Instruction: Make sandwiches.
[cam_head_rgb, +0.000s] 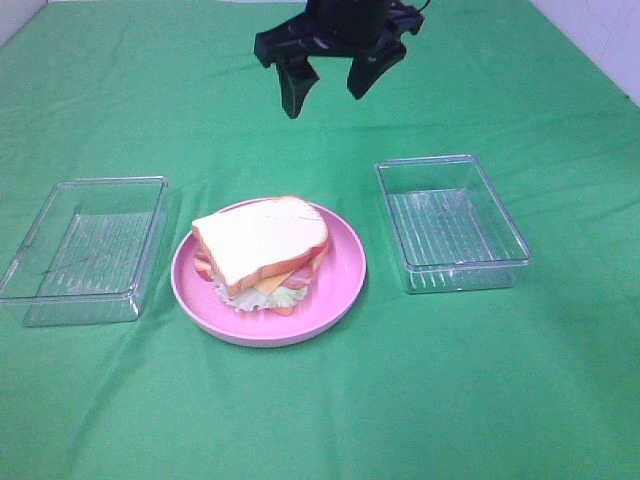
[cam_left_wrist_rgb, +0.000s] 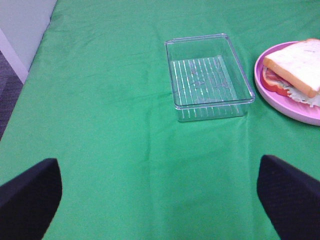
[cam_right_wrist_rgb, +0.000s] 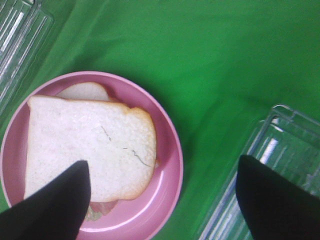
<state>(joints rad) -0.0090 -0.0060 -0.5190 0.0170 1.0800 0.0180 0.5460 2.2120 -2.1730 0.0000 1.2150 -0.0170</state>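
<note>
Apparently finished: sandwiches (cam_head_rgb: 262, 252) stacked as one pile on the pink plate (cam_head_rgb: 345, 262), top bread slice sitting askew, lettuce and cheese peeking out below. Flanked by two clear trays (cam_head_rgb: 452, 222), both holding nothing. Right gripper (cam_head_rgb: 326, 82) raised beyond the plate, jaws apart, carrying nothing. Left gripper (cam_left_wrist_rgb: 160, 200) spread wide, likewise unladen. Next, probably: squaring up the crooked slice or pulling clear.
</note>
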